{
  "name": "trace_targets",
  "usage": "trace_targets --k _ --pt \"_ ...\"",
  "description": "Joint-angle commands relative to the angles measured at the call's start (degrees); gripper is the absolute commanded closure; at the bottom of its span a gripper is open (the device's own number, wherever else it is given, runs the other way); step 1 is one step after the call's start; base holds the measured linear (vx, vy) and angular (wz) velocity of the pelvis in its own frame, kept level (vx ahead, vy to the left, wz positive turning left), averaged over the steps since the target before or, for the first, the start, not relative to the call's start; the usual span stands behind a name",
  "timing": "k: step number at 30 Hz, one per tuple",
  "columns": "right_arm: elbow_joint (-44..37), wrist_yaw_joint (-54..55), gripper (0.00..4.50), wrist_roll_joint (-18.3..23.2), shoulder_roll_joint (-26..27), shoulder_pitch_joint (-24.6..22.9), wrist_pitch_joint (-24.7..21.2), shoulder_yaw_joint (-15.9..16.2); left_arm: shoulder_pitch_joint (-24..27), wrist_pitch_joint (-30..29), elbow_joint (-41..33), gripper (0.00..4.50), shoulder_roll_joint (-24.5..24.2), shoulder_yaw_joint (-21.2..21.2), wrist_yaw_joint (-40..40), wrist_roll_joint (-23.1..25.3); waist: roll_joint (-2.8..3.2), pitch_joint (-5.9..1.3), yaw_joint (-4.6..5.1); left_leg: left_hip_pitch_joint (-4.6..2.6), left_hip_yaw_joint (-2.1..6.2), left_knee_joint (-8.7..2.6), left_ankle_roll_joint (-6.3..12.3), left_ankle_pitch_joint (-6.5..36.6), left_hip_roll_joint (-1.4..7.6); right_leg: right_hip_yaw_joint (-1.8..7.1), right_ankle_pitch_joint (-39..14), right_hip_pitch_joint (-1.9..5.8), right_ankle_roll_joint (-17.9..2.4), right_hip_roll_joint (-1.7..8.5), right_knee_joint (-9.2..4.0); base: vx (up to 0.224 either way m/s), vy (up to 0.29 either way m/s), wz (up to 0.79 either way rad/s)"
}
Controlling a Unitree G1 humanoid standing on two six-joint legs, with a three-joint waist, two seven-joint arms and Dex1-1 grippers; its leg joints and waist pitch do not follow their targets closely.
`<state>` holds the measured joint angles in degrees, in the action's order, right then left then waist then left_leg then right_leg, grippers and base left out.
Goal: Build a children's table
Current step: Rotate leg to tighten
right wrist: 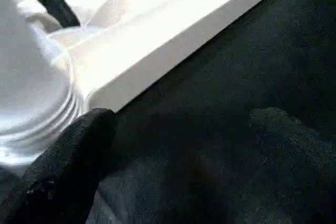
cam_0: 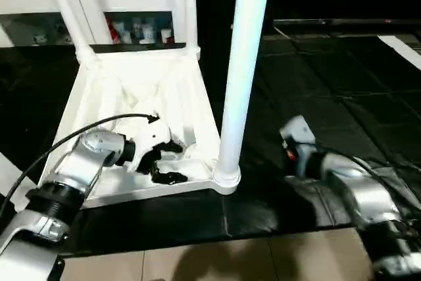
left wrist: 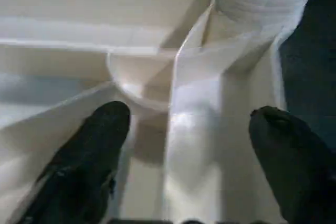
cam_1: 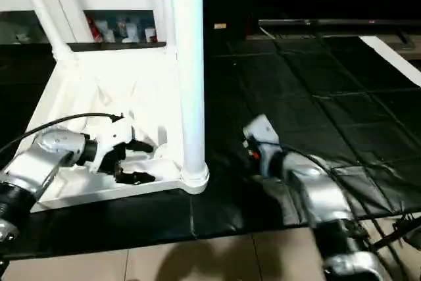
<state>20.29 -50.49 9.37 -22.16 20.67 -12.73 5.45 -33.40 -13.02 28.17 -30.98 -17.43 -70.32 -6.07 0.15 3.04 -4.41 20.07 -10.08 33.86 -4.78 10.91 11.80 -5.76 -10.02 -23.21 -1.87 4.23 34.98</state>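
Left fingers: spread apart, grasping nothing, poised over the ribbed underside near the tabletop's near edge.
Right fingers: released, over the black floor mat beside the tabletop's near right corner.
White plastic rectangular tabletop: upside down on the mat.
Tapered round white legs: one upright in the near right corner socket, two at the far corners.
White cabinet: behind.

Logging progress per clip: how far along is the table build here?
Done: the tabletop lies underside up on the black mat, with three legs standing in corner sockets. In hand: nothing; the left gripper hovers open over the near ribs, the right gripper open over the mat. Left: I cannot see a fourth leg fitted.
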Motion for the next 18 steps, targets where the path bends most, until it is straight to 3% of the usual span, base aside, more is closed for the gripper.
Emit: trace_targets --k 1,5,7,9,14,18 --pt "-2.06 -0.6 0.0 0.18 -0.94 -0.48 0.68 -0.48 -1.34 -2.19 -0.27 0.5 1.22 3.58 1.32 -3.4 0.35 -3.64 -0.25 -0.01 0.24 -3.73 1.48 11.02 1.24 3.35 -15.21 3.41 -10.33 4.04 -4.64 0.0 0.0 0.0" --pt "-2.95 0.04 0.0 1.27 -0.91 -0.8 1.24 -1.43 -1.93 -3.09 -0.5 0.5 1.05 6.04 0.64 -5.73 -0.05 -3.67 -0.81 -0.05 0.3 -3.71 1.62 11.11 1.17 3.21 -17.26 3.44 -9.02 4.01 -4.8 0.0 0.0 0.0" --pt "-3.32 -0.6 0.0 2.32 -0.7 -0.79 0.81 -1.92 -1.82 -3.84 -1.36 0.5 0.84 6.8 0.49 -6.48 0.13 -3.64 -0.84 -0.08 0.36 -3.78 1.72 11.12 1.24 3.22 -17.31 3.35 -9.0 3.99 -4.75 0.0 0.0 0.0" --pt "-5.45 -2.31 0.0 5.61 -0.14 -1.09 -2.3 -3.0 0.1 -7.27 -7.14 0.5 -1.21 7.04 -1.8 -8.19 0.2 -3.78 -0.86 -0.02 0.52 -3.87 1.82 10.61 1.55 3.34 -15.0 3.54 -9.97 4.14 -4.31 0.0 0.0 0.0" --pt "-6.88 1.62 0.0 5.37 1.32 -1.78 -2.47 -3.95 5.0 -12.94 -17.67 0.5 -4.53 5.09 -4.15 -9.37 0.32 -3.73 -0.71 -0.11 0.48 -4.03 1.21 10.06 1.75 3.46 -13.36 3.39 -10.85 4.18 -3.95 0.0 0.0 0.0" --pt "-8.39 2.92 0.0 3.36 0.75 -2.7 -2.44 -2.14 7.69 -14.1 -20.46 0.5 -4.68 2.42 -2.01 -6.8 0.44 -3.31 -0.62 -0.41 0.32 -4.09 0.64 12.88 1.38 3.36 -19.32 3.0 -8.68 3.82 -4.9 0.0 0.0 0.0"
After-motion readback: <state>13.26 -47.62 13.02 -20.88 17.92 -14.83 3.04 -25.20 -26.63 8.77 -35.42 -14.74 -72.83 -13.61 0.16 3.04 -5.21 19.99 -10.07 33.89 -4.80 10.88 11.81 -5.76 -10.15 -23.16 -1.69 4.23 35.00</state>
